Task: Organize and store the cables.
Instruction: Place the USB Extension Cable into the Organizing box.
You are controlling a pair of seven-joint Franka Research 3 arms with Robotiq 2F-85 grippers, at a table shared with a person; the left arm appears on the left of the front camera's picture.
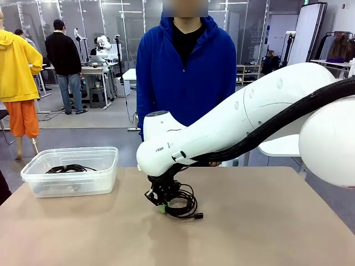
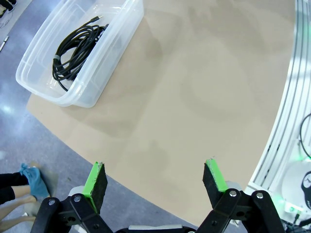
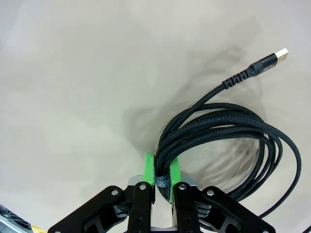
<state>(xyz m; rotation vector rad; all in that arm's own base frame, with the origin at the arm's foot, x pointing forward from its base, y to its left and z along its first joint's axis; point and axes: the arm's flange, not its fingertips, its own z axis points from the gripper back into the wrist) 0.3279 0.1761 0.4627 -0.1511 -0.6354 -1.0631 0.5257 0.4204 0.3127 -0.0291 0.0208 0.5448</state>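
From my station I see my right gripper (image 3: 162, 177) pinched shut on the coiled black braided cable (image 3: 228, 141), its green pads clamped on the bundled strands where a small tie wraps them. The rest of the coil fans away from the fingers, and its metal USB plug (image 3: 281, 53) points off beyond the loop. In the front view that gripper (image 1: 162, 204) sits low over the middle of the tan tabletop (image 1: 266, 221); I think the coil is resting on the surface or barely clear of it, but the arm's shadow makes that hard to judge.

What matters next is that the clear plastic storage bin (image 1: 105, 166) lies toward the robot's left of the held cable, well apart from it, with another black coiled cable (image 2: 75, 51) already inside. The right arm is stretched low across the table, wrist bent down.

My left gripper (image 2: 155, 182) hangs with its jaws spread wide and empty above the table's edge, the bin ahead of it.
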